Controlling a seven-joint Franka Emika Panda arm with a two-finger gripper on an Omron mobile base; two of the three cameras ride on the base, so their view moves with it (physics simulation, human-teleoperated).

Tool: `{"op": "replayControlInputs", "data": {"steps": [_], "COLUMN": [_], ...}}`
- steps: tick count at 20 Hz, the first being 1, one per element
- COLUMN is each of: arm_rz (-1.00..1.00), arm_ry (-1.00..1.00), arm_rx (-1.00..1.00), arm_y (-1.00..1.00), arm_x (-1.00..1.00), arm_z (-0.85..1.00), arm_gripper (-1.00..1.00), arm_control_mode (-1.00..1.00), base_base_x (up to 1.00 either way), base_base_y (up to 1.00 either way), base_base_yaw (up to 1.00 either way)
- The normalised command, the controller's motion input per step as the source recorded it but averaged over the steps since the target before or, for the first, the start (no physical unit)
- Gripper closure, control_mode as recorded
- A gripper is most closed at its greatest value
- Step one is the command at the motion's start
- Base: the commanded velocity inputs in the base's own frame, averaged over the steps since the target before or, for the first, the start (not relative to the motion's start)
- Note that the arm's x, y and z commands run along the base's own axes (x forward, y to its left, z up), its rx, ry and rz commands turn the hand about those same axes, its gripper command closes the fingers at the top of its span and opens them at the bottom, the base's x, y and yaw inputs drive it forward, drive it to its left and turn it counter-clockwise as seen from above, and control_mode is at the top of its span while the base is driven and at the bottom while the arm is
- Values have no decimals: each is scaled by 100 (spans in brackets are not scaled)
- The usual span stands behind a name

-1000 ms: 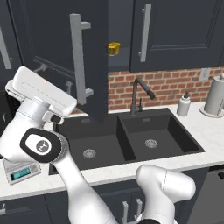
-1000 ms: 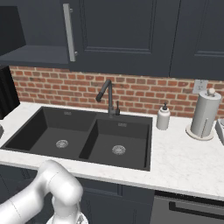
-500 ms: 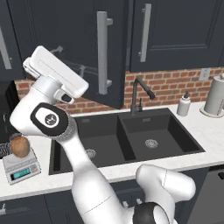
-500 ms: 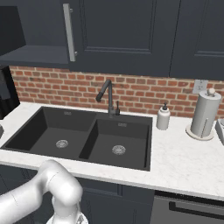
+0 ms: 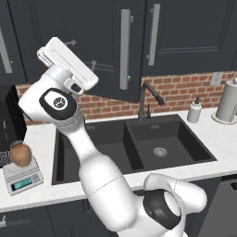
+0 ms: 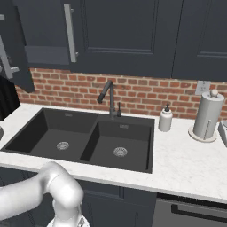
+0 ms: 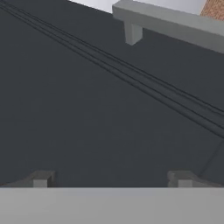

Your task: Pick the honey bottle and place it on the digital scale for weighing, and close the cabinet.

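Observation:
The amber honey bottle stands on the top plate of the light-grey digital scale, on the counter at the far left. The cabinet door hangs slightly ajar, and its lower edge sits in front of the brick wall. From the right, the same cabinet door shows at the left edge. My gripper is raised against the door's panel, left of its long bar handle. In the hand view the gripper is open with nothing between its tips. The panel lies close ahead, and the handle crosses the top.
A black double sink with a dark faucet lies below the cabinet. A white soap dispenser and a paper towel roll stand at the right on the marble counter. A black appliance stands behind the scale.
The cabinet door has swung to the right towards shut, with my hand rising and pushing along with it. The shelf with the yellow container is now covered.

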Motion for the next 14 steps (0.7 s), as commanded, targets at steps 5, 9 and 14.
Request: {"op": "replayControlInputs", "data": {"steps": [5, 9, 14], "arm_rz": [5, 8, 8], "arm_ry": [22, 20, 25], "arm_rx": [7, 8, 5], "arm_y": [-71, -91, -97], "arm_x": [71, 57, 45], "arm_z": [-11, -16, -21], "arm_gripper": [-100, -100, -100], "arm_control_mode": [-100, -100, -100], "base_base_x": [0, 0, 0], "base_base_y": [0, 0, 0], "base_base_yaw": [0, 0, 0]}}
